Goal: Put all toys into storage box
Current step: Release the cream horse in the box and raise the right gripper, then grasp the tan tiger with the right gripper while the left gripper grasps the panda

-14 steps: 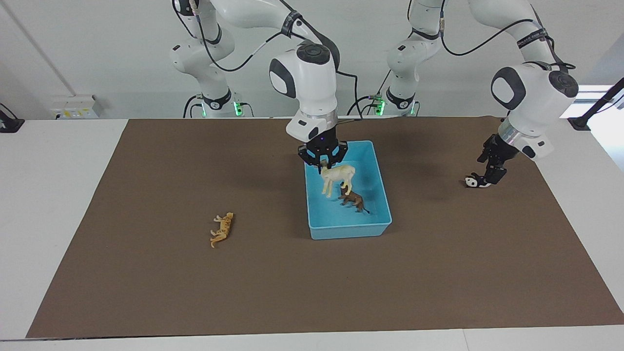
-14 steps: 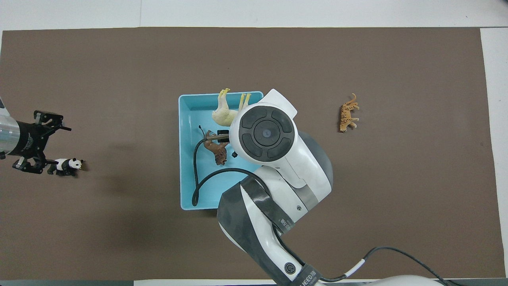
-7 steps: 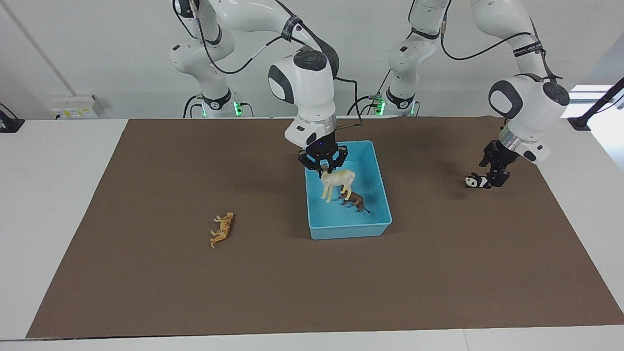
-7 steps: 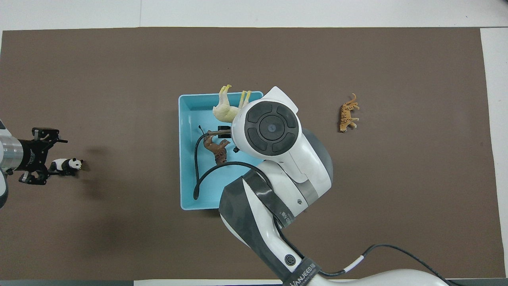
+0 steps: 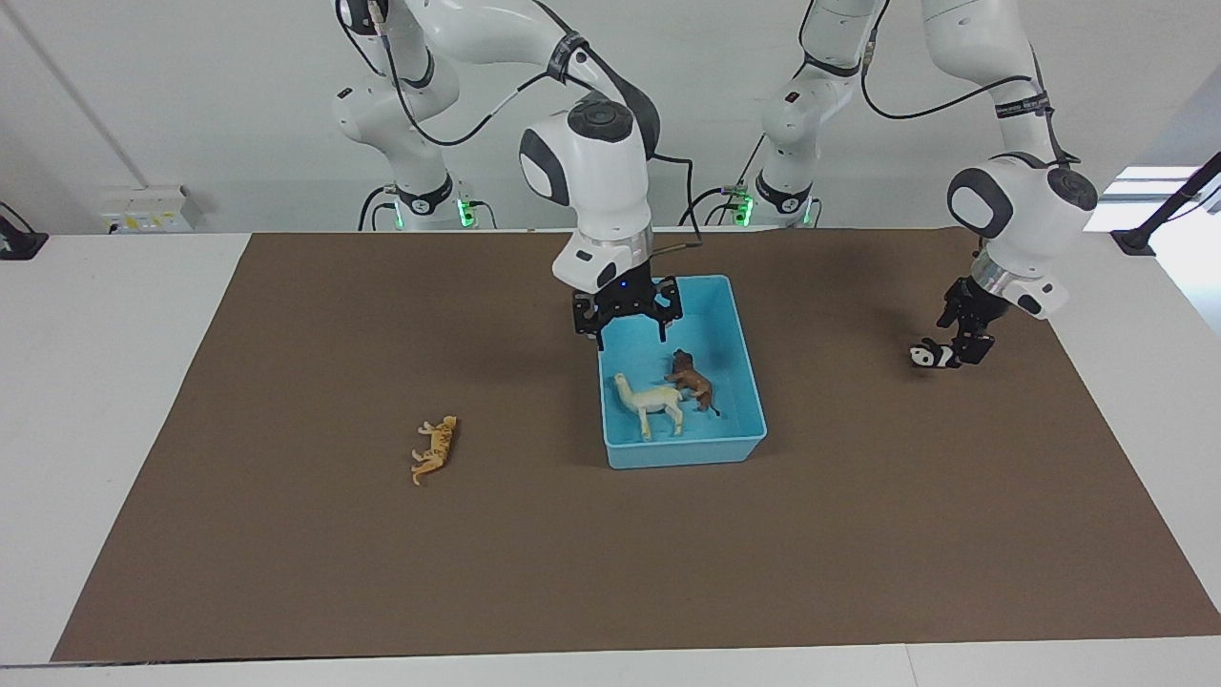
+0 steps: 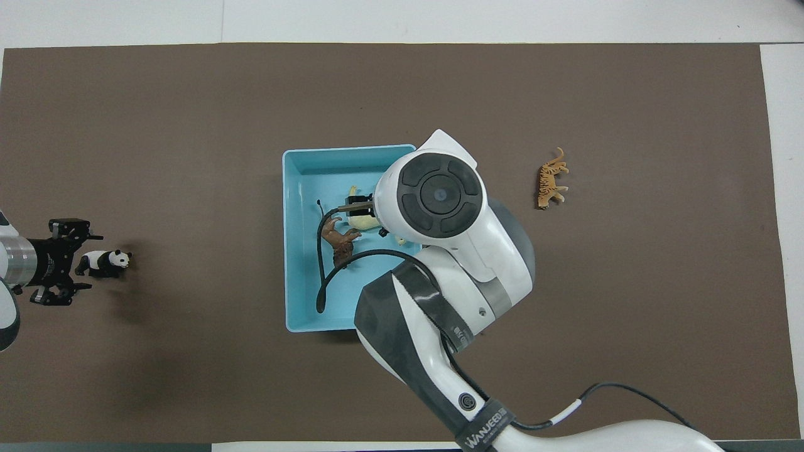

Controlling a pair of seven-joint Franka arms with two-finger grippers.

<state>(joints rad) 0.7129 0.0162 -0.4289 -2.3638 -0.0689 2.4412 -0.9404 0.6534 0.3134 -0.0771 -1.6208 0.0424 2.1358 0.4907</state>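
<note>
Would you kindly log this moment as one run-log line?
right gripper: open over storage box | horse, lion: in box | left gripper: open at panda | tiger: on mat

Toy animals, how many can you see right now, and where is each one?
4. The cream horse and brown lion are in the blue storage box. The tiger lies on the mat toward the right arm's end. The panda sits beside the left tool.

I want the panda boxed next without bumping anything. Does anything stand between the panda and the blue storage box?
Nothing visible does. The panda stands on the mat at the left arm's end, with the left gripper right beside it. Only bare mat lies between it and the storage box. The right gripper hangs open over the box, above the horse and lion.
</note>
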